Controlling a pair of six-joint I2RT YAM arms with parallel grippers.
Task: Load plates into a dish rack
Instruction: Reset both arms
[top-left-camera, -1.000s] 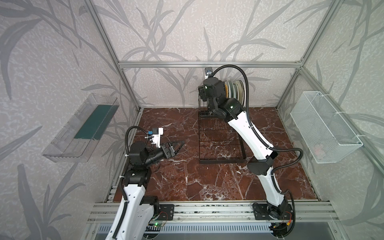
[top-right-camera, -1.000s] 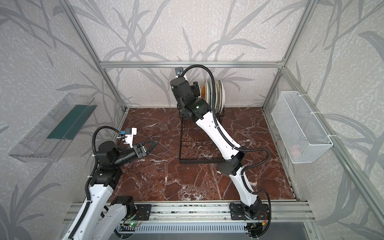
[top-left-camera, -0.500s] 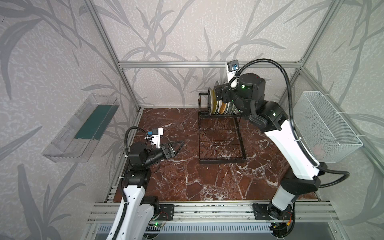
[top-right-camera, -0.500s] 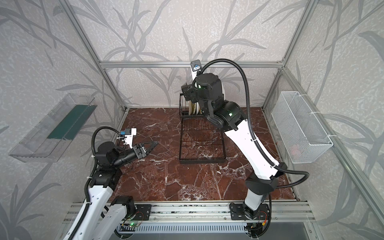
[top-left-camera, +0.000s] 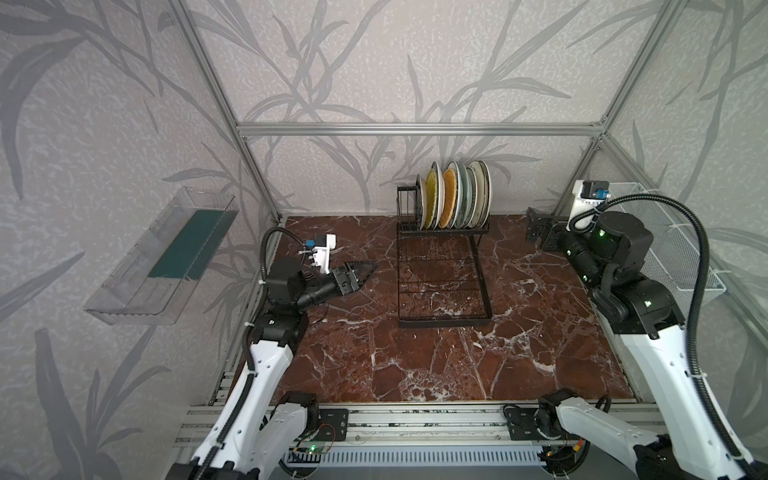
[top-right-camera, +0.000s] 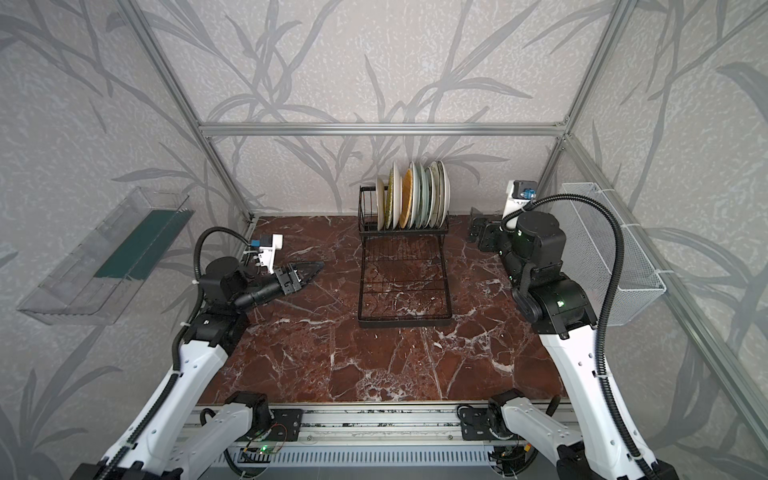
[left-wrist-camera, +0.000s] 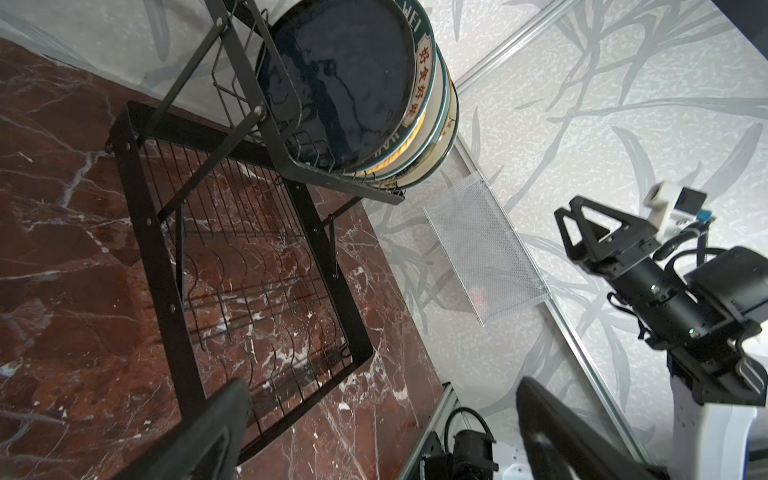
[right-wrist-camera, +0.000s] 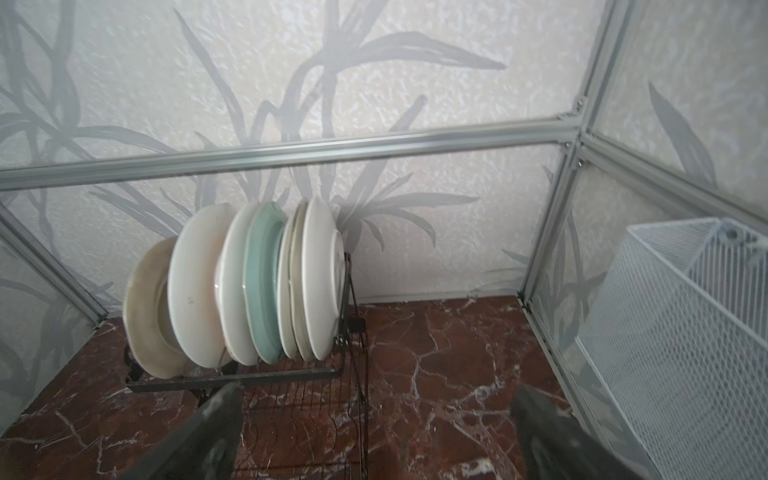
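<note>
Several plates (top-left-camera: 455, 195) (top-right-camera: 413, 195) stand upright in the slot row of the black wire dish rack (top-left-camera: 444, 322) (top-right-camera: 405, 322) at the back centre. In the left wrist view a black plate (left-wrist-camera: 336, 83) is the nearest of the row. The right wrist view shows cream, white and pale teal plates (right-wrist-camera: 249, 286) from behind. My left gripper (top-left-camera: 365, 270) (left-wrist-camera: 382, 415) is open and empty, high over the table left of the rack. My right gripper (top-left-camera: 533, 226) (right-wrist-camera: 374, 419) is open and empty, far right of the rack near the back corner.
A clear plastic bin (top-left-camera: 166, 257) hangs on the left wall. A white mesh basket (top-left-camera: 665, 249) (right-wrist-camera: 685, 332) hangs on the right wall, close beside my right arm. The rack's flat grid tray (left-wrist-camera: 166, 249) lies bare on the marble table.
My right arm has swung from above the plates in the rack out to the back right corner, its jaws opening wide. The left arm has moved slightly up and toward the back.
</note>
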